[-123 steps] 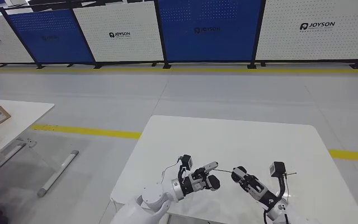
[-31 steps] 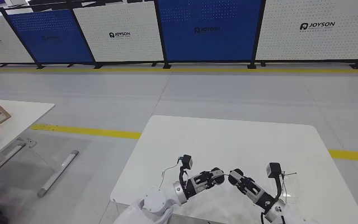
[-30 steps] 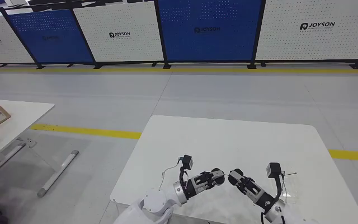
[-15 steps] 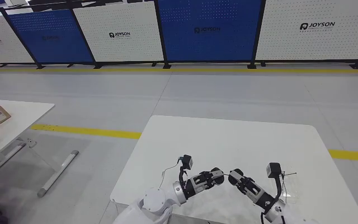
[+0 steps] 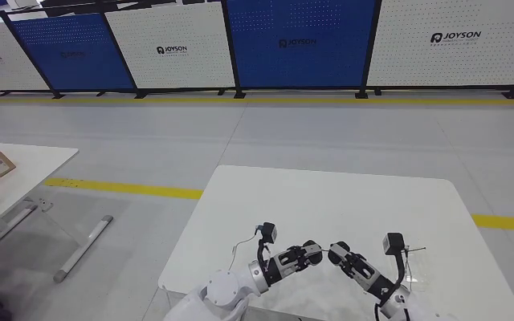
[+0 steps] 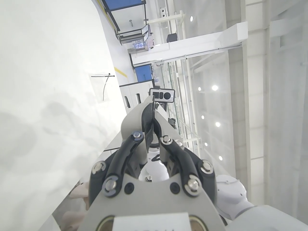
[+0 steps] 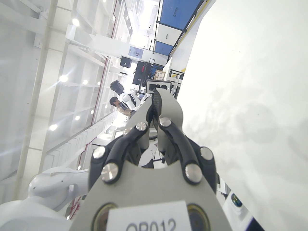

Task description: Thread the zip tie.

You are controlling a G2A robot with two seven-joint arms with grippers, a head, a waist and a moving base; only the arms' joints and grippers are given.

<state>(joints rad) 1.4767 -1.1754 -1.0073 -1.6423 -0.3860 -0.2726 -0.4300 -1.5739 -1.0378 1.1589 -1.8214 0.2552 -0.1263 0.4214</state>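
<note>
You're holding both arms well above the table's [image 5: 337,201] near edge, tips almost meeting. Left end effector [image 6: 152,100] is pinching shut, and so is the right end effector [image 7: 154,98]. Prob. each is clamping one end of the tie [image 5: 324,254], the thin dark line bridging them, so tail and head are lining up w/o slack. Farther off, spare ties [image 6: 104,84] are lying by the table's right edge, close together.

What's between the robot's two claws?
A short stretch of thin black zip tie, bridging left gripper and right gripper, in the top view.
</note>
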